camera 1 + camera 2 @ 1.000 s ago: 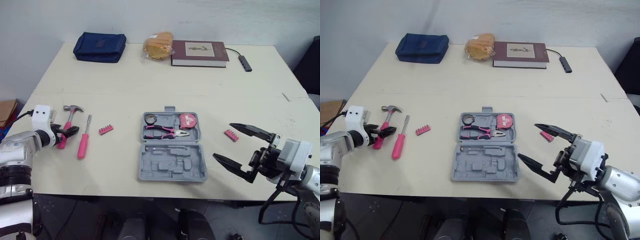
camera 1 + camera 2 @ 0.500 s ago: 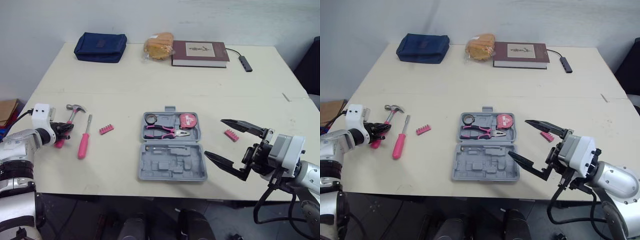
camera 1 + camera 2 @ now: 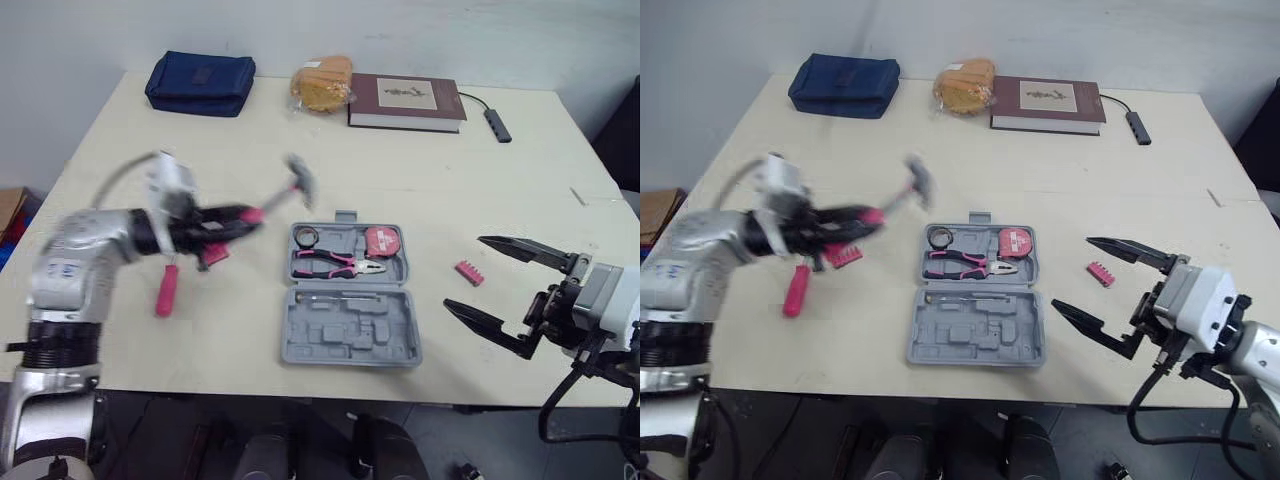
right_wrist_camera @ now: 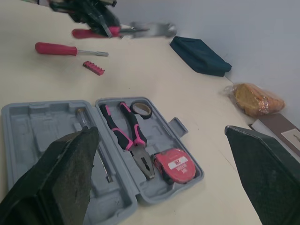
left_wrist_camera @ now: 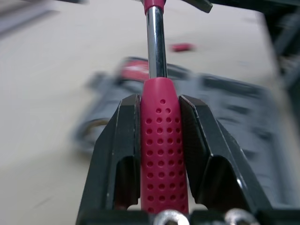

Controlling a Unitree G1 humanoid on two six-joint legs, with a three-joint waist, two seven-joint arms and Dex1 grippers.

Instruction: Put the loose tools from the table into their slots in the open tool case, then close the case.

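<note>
left gripper (image 3: pixel 215 222) clamps the hammer (image 3: pixel 297 182) by its handle, airborne just beside the case (image 3: pixel 350 345), right gripper (image 3: pixel 1072 272) gaping open; the heavy head could twist the grip and miss its slot.

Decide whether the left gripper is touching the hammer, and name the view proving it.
Touching. In the left wrist view the left gripper has its fingers pressed against both sides of the hammer.

Soft, even overhead light covers the pale cream table (image 3: pixel 450 150); shadows are faint, darkest under the grey plastic tool case (image 3: pixel 345 335). The left gripper (image 3: pixel 238 216) and pink-handled hammer (image 3: pixel 275 197) smear with blur; the left wrist view's background is unfocused.
</note>
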